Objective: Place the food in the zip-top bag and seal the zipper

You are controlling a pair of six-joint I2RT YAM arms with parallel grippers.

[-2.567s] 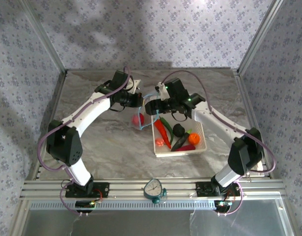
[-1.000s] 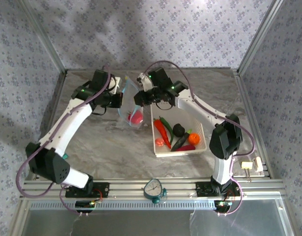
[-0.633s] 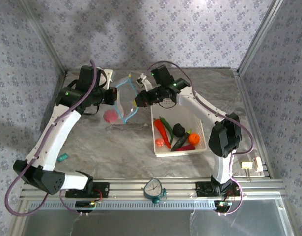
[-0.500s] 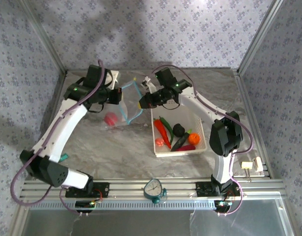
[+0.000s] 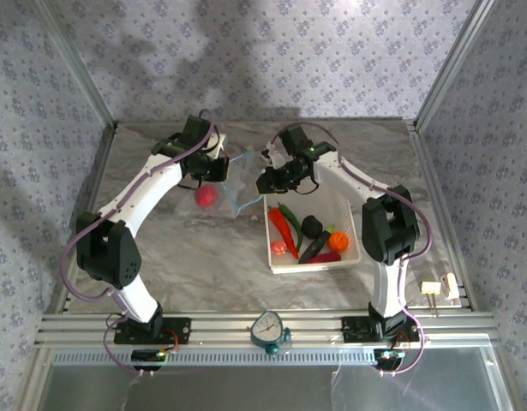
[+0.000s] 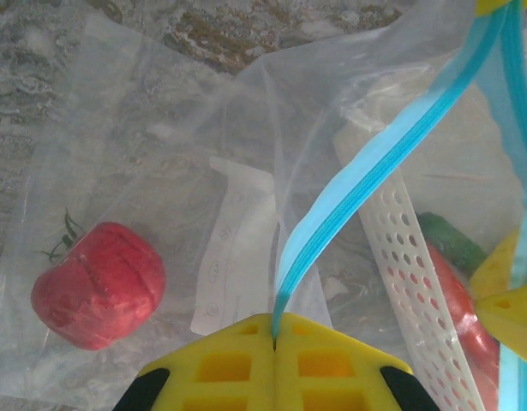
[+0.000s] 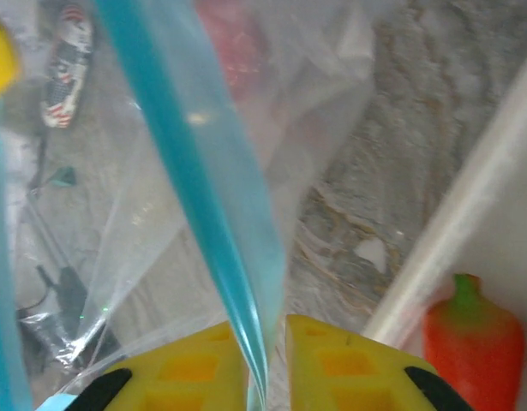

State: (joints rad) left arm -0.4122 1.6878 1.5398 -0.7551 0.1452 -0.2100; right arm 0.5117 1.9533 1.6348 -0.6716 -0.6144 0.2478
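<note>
Left wrist: one tomato (image 6: 98, 284), one bag (image 6: 143, 145).

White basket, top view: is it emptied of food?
No, the white basket holds a long red pepper, a black fruit and an orange piece.

Clear zip-top bag (image 5: 230, 185) open, one red tomato (image 6: 98, 284) inside.
Its light-blue zipper (image 6: 366, 171) runs taut and unsealed; the remaining food (image 5: 283, 226) lies in the white basket (image 5: 334, 199).

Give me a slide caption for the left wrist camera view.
Left fingers pinch the light-blue zipper of the clear zip-top bag holding a red toy tomato, white perforated basket behind.
</note>
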